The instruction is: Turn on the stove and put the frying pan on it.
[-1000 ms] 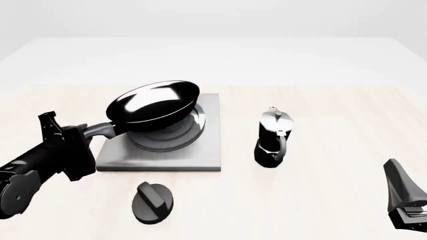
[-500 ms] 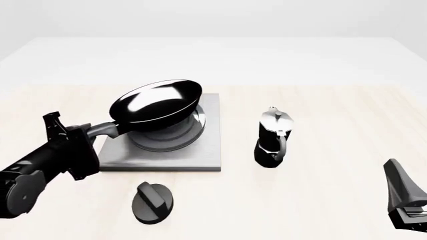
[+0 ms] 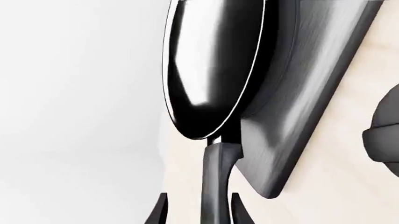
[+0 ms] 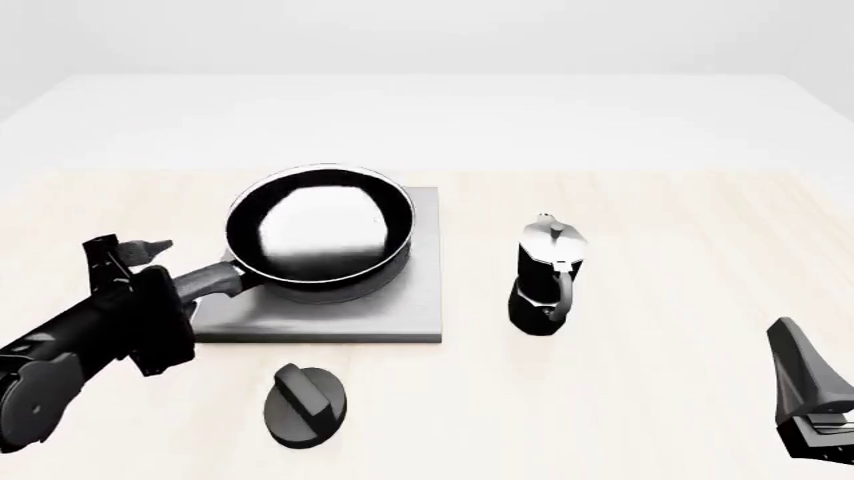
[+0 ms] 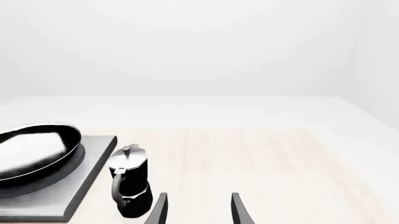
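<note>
Frying pan (image 4: 320,235) levelled onto stove (image 4: 414,310); left gripper (image 3: 198,211) clasps handle.

Simulated tabletop (image 4: 667,140), blank white surroundings, render-like surfaces

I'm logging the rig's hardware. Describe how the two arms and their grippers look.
Both arms are light grey and black, with rounded joint housings and angular brackets. The left gripper and the right gripper each end in two thin, tapering black fingers. No cables, labels or markings show.
</note>
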